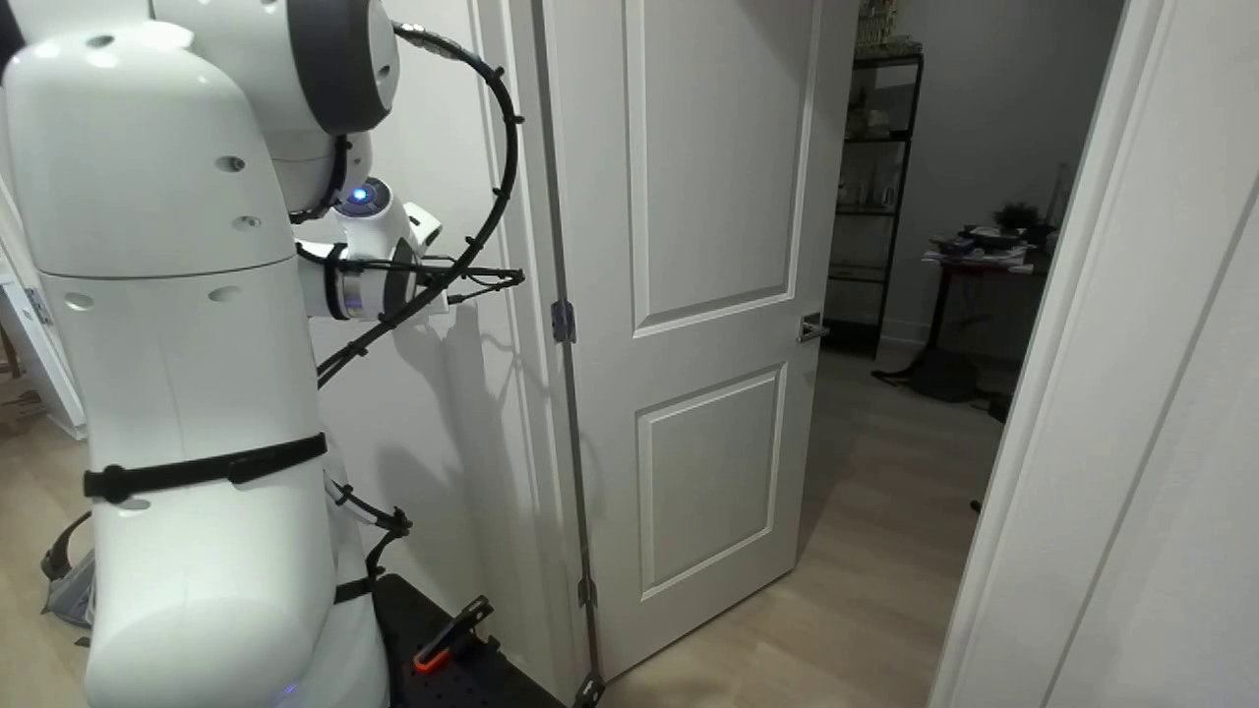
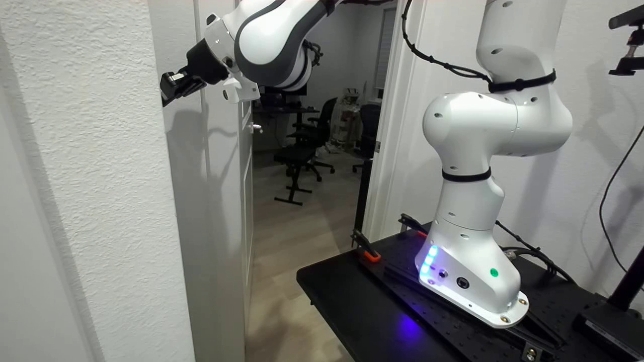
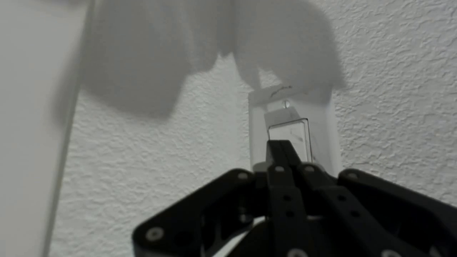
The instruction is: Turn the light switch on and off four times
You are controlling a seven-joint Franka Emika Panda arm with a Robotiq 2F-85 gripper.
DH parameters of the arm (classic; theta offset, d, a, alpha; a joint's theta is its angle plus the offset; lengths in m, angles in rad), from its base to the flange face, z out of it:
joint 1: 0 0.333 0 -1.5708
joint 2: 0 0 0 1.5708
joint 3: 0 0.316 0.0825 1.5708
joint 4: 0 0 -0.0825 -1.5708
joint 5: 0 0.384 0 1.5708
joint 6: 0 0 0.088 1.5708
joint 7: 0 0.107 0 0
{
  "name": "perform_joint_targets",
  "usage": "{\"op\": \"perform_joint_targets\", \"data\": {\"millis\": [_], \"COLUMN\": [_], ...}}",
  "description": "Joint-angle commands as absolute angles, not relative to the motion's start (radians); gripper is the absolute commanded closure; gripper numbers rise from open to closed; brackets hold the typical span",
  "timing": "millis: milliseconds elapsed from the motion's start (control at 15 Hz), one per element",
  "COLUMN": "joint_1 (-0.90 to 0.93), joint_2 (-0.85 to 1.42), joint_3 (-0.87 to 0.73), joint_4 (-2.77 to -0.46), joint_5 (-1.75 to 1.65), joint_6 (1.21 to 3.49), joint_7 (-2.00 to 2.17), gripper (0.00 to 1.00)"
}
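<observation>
The white, rough-textured wall (image 3: 160, 153) is the fixed work face here, so any push has to come sideways rather than down from above. In both exterior views the glossy white, many-jointed robot arm (image 2: 503, 120) reaches toward a wall with its wrist raised well above its base, presumably to come level with its target. The base stands on a black, flat-topped table (image 2: 347, 286), probably set near the wall for reach. Black, orange-tipped clamps (image 2: 366, 245) sit along the table's far edge in an exterior view, likely to stop the base shifting under load. The black metal two-finger gripper (image 3: 280, 147) is clenched on nothing, its fingers side by side as one narrow tip, a shape better suited to poking than grasping. Just beyond it, the white rectangular switch plate (image 3: 324, 135) lies flat against the wall. Within that plate sits the white rectangular rocker switch (image 3: 292, 132), directly ahead of the jaws on their far side; they cover its lower left, while its top and right edge show. Contact cannot be told, nor which way the rocker is set.
</observation>
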State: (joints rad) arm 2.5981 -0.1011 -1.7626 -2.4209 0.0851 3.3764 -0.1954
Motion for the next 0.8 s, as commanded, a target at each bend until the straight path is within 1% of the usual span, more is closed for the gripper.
{"op": "perform_joint_targets", "data": {"millis": [0,533,733], "joint_1": [2.598,2.598,2.598], "joint_2": [-0.101,-0.093,-0.060], "joint_3": [-1.763,-1.765,-1.769], "joint_4": [-2.421,-2.420,-2.428], "joint_5": [0.085,0.086,0.094], "joint_6": [3.376,3.370,3.405], "joint_7": [-0.195,-0.199,-0.197], "gripper": [0.99,1.00,1.00]}}
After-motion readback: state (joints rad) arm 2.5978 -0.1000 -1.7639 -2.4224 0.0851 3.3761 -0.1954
